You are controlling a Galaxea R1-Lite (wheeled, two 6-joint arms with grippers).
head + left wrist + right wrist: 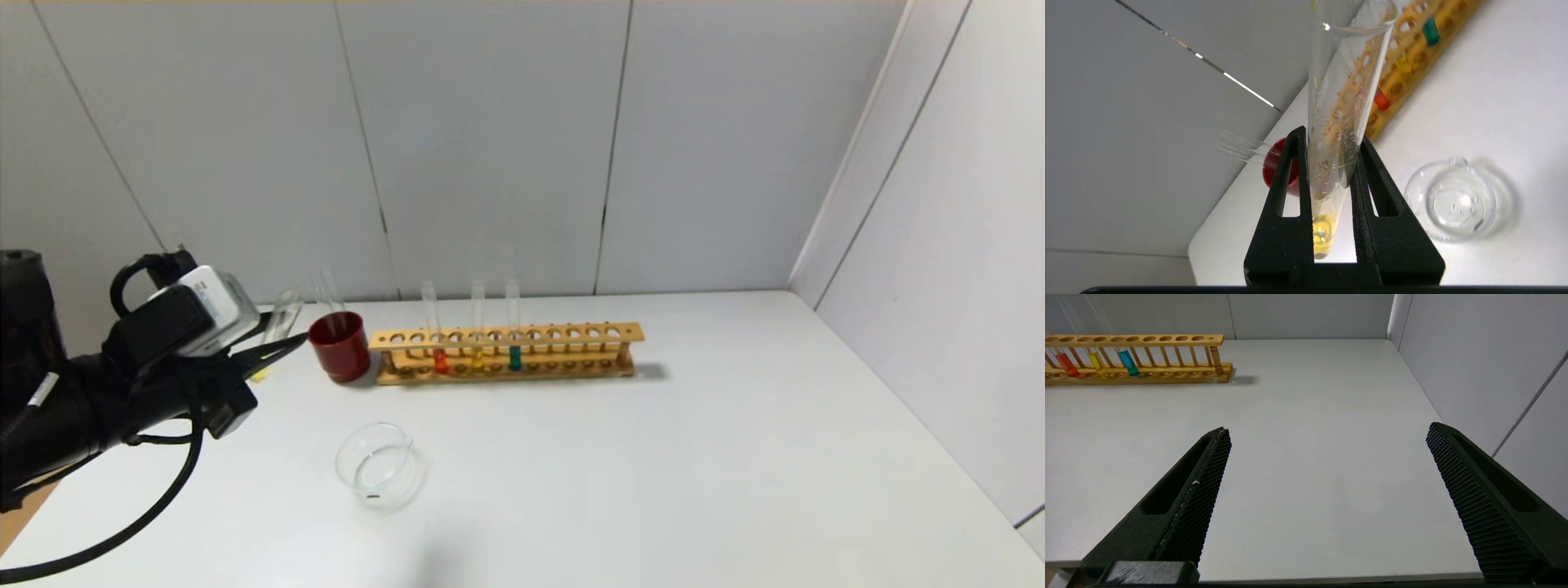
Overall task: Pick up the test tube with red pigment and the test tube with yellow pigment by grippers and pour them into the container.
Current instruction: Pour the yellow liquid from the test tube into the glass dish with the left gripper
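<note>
The left tool [1331, 143] is gripping the yellow tube [1331, 163] left of the red cup [339, 346], unpoured. The dish [377, 465] is sitting empty. The red tube [439, 359] is waiting racked. The right tool [1327, 437] is hanging released.

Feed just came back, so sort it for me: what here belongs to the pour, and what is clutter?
Job: yellow pigment tube in left claw; red pigment tube in rack; glass container; right claw, open.
Clutter: teal tube, duller yellow tube, dark red cup.
</note>
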